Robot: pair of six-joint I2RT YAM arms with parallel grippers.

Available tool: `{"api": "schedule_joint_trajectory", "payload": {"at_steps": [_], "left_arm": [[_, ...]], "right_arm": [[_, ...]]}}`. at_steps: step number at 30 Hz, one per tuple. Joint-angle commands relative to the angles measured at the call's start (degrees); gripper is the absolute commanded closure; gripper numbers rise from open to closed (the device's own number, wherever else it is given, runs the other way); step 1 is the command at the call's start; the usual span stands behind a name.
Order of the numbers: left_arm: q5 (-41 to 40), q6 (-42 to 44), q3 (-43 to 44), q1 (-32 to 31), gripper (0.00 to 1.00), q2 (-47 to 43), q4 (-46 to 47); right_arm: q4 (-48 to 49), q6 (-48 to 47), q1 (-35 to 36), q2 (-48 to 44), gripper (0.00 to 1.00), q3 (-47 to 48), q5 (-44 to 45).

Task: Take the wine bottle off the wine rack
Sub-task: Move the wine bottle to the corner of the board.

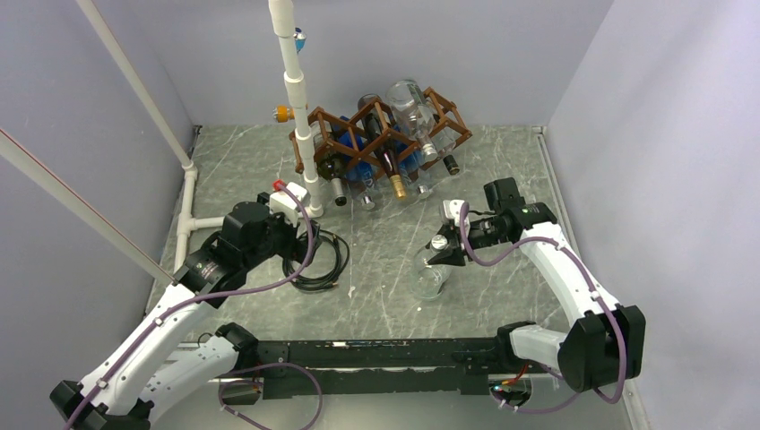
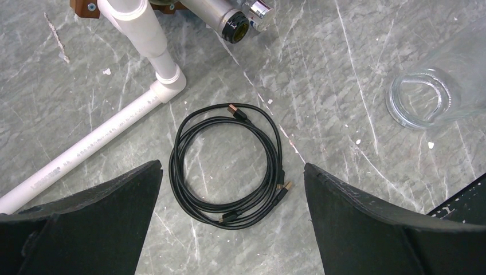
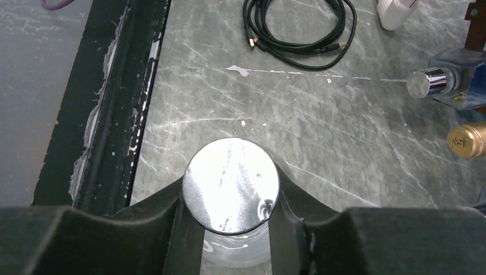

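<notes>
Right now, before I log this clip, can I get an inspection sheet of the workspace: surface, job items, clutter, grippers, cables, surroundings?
Surface: grey marbled table, scuffed with white flecks.
Job's things: wine rack at the back, with several bottles lying in it; clear bottle standing upright on the table, off the rack.
Clutter: black cable coil loose on the table.
Grippers: left gripper, jaws wide open above the coil, holding nothing; right gripper, jaws closed on the clear bottle's silver cap.
Cables: purple leads run along both arms.
Surroundings: white pipe frame beside the rack; plain pale walls.
</notes>
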Motion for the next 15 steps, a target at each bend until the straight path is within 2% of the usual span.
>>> {"api": "schedule_joint_trajectory", "payload": {"at_steps": [1, 5, 7, 11, 15], "left_arm": [[0.80, 0.29, -0.27, 0.43, 0.00, -0.57, 1.47], [0.80, 0.31, -0.37, 0.58, 0.01, -0.66, 1.61], [0.80, 0.18, -0.37, 0.68, 0.00, -0.86, 1.59], [4.05, 0.31, -1.01, 1.49, 0.01, -2.10, 3.17], [5.91, 0.31, -1.83, 3.11, 0.01, -3.25, 4.71]], "right_arm": [[1.34, -0.10, 0.17, -1.38, 0.71, 0.27, -2.93], [2.63, 2.58, -0.20, -2.40, 0.91, 0.49, -2.43], [4.45, 6.37, -0.71, -3.16, 0.97, 0.76, -1.35], [4.38, 11.38, -2.36, -3.96, 1.00, 3.21, 0.19], [4.04, 11.68, -4.71, -5.48, 1.00, 3.12, -0.40]]}}
